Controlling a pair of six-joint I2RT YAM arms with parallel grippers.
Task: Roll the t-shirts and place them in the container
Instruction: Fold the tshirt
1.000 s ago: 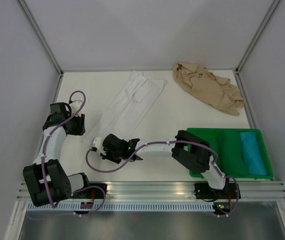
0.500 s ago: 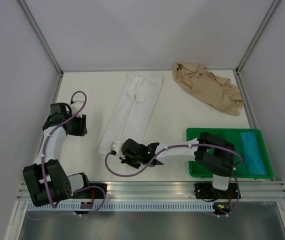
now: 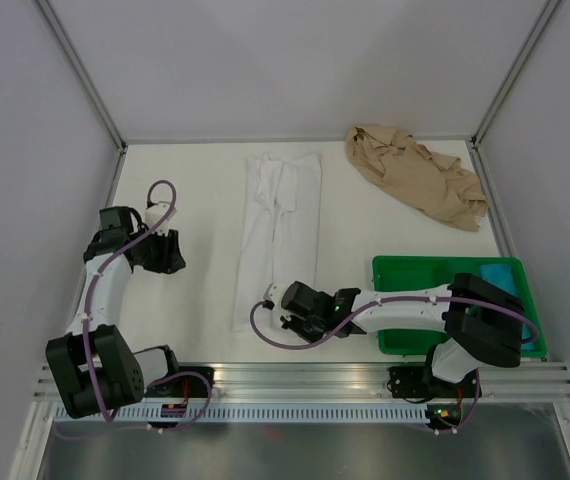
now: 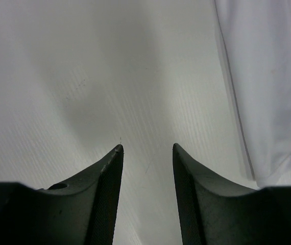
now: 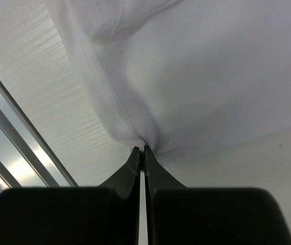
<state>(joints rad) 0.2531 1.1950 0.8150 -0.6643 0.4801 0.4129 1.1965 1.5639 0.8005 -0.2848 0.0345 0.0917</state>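
Observation:
The white t-shirt (image 3: pixel 277 215) lies as a long narrow folded strip running from the back of the table toward the near edge. My right gripper (image 3: pixel 269 300) is shut on its near hem; in the right wrist view the fingertips (image 5: pixel 142 149) pinch a bunched fold of the white cloth (image 5: pixel 201 76). My left gripper (image 3: pixel 172 254) is open and empty over bare table, left of the strip; its wrist view shows the gap between its fingers (image 4: pixel 146 148) and the shirt's edge (image 4: pixel 273 76) at the right. The tan-beige t-shirt (image 3: pixel 415 175) lies crumpled at the back right.
A green tray (image 3: pixel 435 275) stands at the near right with a teal cloth (image 3: pixel 497 270) in it, partly hidden by the right arm. An aluminium rail (image 3: pixel 305 375) runs along the near edge, also seen in the right wrist view (image 5: pixel 18 127). White walls enclose the table.
My right gripper has dragged the near end of the white t-shirt to the right, so the strip now runs nearly straight instead of slanting left. The left gripper has barely shifted.

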